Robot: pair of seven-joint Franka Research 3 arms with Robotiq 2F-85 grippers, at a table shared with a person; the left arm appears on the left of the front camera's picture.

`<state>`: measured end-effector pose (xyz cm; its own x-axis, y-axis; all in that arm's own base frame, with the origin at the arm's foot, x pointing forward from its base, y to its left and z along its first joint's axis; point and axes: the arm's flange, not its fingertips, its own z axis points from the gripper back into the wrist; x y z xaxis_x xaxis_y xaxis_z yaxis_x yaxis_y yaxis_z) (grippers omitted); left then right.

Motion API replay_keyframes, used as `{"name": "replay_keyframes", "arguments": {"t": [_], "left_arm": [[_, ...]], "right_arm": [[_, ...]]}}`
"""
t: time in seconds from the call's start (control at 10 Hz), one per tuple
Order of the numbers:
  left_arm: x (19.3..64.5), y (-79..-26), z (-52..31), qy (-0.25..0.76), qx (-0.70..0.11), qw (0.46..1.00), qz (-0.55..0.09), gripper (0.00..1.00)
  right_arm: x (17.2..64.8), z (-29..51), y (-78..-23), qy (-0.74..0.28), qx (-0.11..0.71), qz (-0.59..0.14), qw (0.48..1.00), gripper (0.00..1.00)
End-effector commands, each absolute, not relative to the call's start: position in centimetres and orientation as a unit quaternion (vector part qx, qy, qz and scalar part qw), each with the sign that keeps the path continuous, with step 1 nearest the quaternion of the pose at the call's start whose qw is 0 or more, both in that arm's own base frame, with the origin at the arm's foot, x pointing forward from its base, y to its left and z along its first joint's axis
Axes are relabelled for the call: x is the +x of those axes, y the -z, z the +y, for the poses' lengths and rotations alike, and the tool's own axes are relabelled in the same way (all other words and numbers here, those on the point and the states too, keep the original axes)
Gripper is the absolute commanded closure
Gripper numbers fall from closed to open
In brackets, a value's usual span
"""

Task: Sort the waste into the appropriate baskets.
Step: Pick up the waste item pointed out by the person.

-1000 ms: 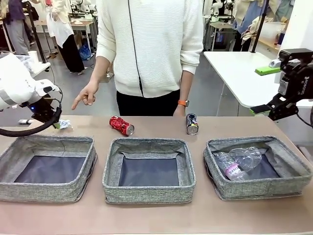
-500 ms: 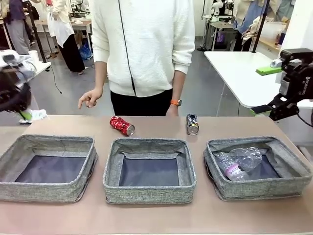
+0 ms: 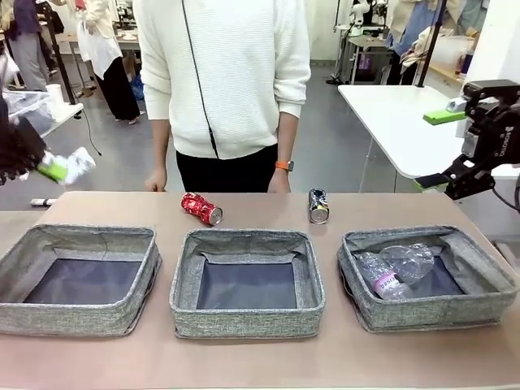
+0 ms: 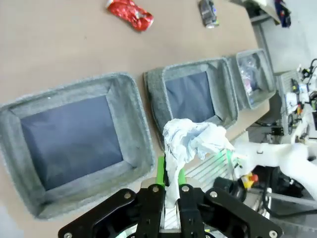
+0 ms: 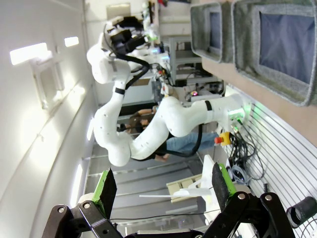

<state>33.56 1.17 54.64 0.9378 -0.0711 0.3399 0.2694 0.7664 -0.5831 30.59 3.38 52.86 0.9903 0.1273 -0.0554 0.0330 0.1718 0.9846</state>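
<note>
Pinching the paper wad (image 4: 190,144) between pressed-together fingers, the left gripper (image 4: 168,174) is holding it in the air off the table's (image 3: 260,361) left edge, above and behind the left basket (image 3: 81,237). The paper step is in hand. Next, I'd guess, it is going over an empty basket, left or middle basket (image 3: 244,240), then letting go; a light wad may cling to a pad.

The right gripper (image 3: 448,180) is hanging spread wide and empty by the far right corner. Two bottles (image 3: 398,268) are lying in the right basket (image 3: 431,237). The red can (image 3: 201,208) and dark can (image 3: 318,205) are lying near the far edge, unsorted.

The left wrist view is showing the pinch sharply, while the front view is blurring it. The front view is not clearly giving the wad's height over the table.
</note>
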Motion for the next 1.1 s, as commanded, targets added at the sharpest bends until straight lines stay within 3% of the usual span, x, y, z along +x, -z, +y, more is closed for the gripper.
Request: {"name": "replay_keyframes", "arguments": {"t": [0.0, 0.2, 0.3, 0.4, 0.7, 1.0], "left_arm": [[35.5, -56.5, 3.2, 0.042, -0.302, 0.933, -0.192, 1.0], [35.5, -56.5, 3.2, 0.042, -0.302, 0.933, -0.192, 1.0], [34.7, -56.0, 3.2, 0.062, -0.314, 0.93, -0.181, 0.94], [34.3, -56.7, 0.8, 0.082, -0.284, 0.941, -0.165, 0.94], [31.4, -65.6, -11.4, 0.14, -0.182, 0.962, -0.149, 0.94], [28.7, -68.8, -22.3, 0.27, -0.154, 0.948, -0.069, 0.94]], "right_arm": [[30.8, 3.5, -53.1, -0.04, 0.65, 0.055, 0.757, 0.0], [30.8, 3.5, -53.1, -0.04, 0.65, 0.055, 0.757, 0.0], [30.8, 3.5, -53.1, -0.04, 0.65, 0.055, 0.757, 0.0], [30.8, 3.5, -53.1, -0.04, 0.65, 0.055, 0.757, 0.0], [30.8, 3.5, -53.1, -0.04, 0.65, 0.055, 0.757, 0.0], [30.8, 3.5, -53.1, -0.04, 0.65, 0.055, 0.757, 0.0]]}}
